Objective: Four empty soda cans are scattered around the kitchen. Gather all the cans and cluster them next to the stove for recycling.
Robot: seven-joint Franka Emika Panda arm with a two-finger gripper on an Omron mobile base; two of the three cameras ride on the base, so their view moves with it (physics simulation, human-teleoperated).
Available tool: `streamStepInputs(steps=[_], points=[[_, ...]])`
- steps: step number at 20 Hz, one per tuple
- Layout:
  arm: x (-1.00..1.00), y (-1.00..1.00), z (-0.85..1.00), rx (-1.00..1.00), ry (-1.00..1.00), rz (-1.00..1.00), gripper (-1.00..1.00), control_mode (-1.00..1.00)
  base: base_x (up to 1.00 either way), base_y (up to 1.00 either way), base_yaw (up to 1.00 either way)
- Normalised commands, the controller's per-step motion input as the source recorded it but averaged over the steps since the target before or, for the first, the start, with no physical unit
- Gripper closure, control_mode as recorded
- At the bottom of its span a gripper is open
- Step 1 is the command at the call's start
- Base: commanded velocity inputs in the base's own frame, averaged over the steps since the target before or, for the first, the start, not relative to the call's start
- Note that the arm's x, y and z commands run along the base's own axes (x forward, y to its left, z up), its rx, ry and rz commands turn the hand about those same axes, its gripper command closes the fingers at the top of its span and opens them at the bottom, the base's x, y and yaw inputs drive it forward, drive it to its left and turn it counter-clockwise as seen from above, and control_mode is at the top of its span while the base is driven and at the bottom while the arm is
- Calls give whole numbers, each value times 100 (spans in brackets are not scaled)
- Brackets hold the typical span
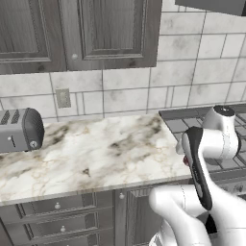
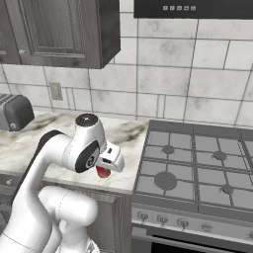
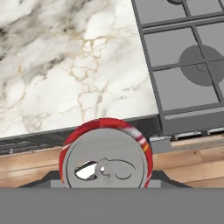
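A red soda can (image 3: 105,153) with a grey pull-tab lid sits between my jaws in the hand view, seen from above. From the right base view the red can (image 2: 103,172) hangs under my gripper (image 2: 104,167), which is shut on it, above the front edge of the marble counter (image 2: 54,133). It is just left of the stove (image 2: 197,163). The stove (image 3: 183,65) is a dark grey cooktop with black grates, level with the counter. A sliver of the red can (image 1: 185,161) peeks from behind my arm in the left base view, beside the stove (image 1: 180,126).
A silver toaster (image 1: 19,129) stands at the counter's far left by a wall outlet (image 1: 63,98). Dark wall cabinets (image 1: 110,33) hang above, and drawers (image 1: 57,211) sit below the counter. A black panel with buttons (image 2: 192,7) is over the stove. Wooden floor (image 3: 192,162) shows below.
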Motion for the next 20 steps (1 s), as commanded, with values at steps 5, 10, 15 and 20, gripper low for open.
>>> streamStepInputs(steps=[5, 10, 15, 20], points=[[54, -8, -15, 0, 2, 0, 100, -100, 0, 0, 0], [45, -28, -16, 0, 0, 2, 100, -100, 0, 0, 0], [43, -12, -1, 0, 0, 0, 100, -100, 0, 0, 0], [47, -1, -24, 0, 2, 0, 100, -100, 0, 0, 0]])
